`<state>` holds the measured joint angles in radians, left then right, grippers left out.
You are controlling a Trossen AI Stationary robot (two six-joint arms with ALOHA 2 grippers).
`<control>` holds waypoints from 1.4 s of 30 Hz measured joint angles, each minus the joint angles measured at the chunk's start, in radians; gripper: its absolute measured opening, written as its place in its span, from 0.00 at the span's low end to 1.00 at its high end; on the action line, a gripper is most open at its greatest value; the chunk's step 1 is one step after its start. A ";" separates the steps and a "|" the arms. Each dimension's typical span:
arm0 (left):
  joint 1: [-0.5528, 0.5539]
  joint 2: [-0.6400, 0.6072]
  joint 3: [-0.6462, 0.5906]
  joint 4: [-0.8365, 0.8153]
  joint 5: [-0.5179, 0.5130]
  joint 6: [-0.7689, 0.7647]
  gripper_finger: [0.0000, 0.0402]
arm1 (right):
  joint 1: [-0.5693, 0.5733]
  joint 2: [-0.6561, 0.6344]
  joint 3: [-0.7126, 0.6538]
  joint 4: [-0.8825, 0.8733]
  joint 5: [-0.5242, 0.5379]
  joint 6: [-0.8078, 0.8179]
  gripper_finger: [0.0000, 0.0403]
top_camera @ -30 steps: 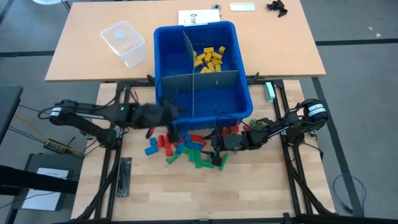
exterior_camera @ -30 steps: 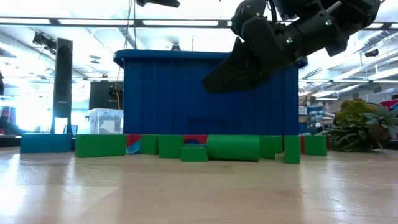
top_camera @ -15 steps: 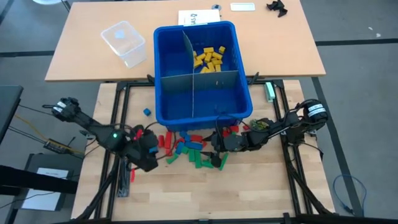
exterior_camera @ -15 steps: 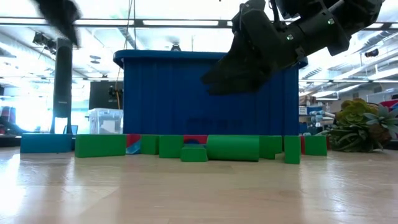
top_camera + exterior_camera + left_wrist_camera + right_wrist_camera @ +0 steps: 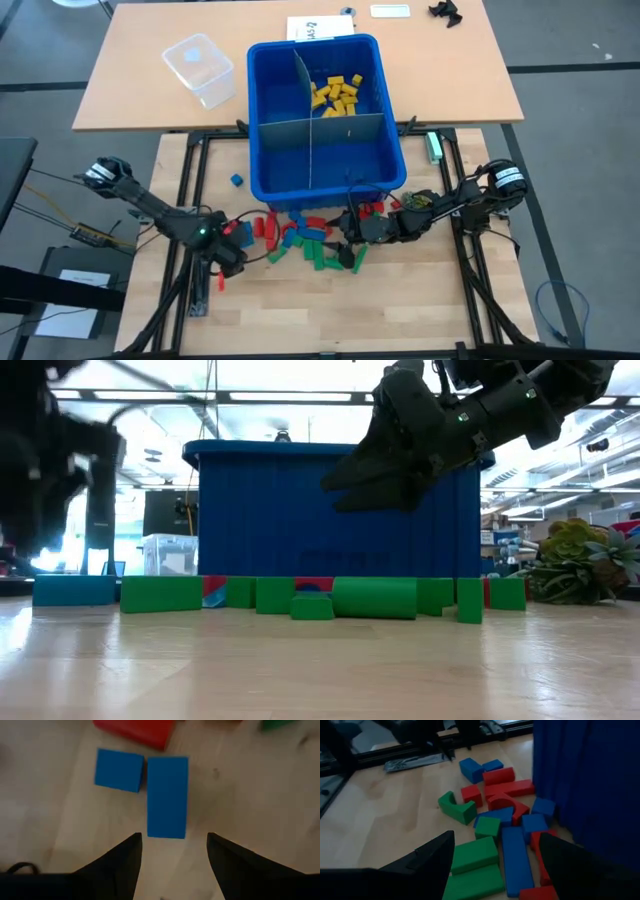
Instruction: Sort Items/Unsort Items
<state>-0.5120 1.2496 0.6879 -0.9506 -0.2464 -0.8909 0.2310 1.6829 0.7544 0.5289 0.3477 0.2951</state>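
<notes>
Blocks (image 5: 300,240) in red, blue and green are scattered on the desk (image 5: 420,310) just near the blue bin (image 5: 325,170); only yellow blocks (image 5: 336,93) are sorted, in its far-right compartment. Left gripper (image 5: 172,845) jaws are spread open above a long blue block (image 5: 167,796); right gripper (image 5: 495,845) hovers open, empty.

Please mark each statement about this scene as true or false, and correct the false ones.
1. The yellow blocks lie inside the blue bin. True.
2. The left gripper is closed on a red block. False: it is open and empty, pointing at two blue blocks on the table.
3. The right gripper is open above the loose pile of blocks. True.
4. All the green blocks are already in the bin. False: they lie on the table in front of it.
5. A clear container stands left of the bin. True.
</notes>
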 joint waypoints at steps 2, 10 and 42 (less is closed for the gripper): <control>0.023 0.000 -0.041 0.043 0.020 0.031 0.58 | 0.000 0.000 0.000 0.002 0.029 0.000 0.72; 0.093 -0.001 -0.103 0.169 0.002 0.147 0.58 | 0.001 0.000 0.000 0.002 0.050 0.000 0.72; 0.097 -0.001 0.511 0.310 -0.365 0.553 0.36 | 0.018 0.001 -0.001 -0.011 0.063 0.009 0.72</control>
<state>-0.4155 1.2488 1.1993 -0.6406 -0.6115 -0.3377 0.2489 1.6836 0.7536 0.5174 0.4104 0.3036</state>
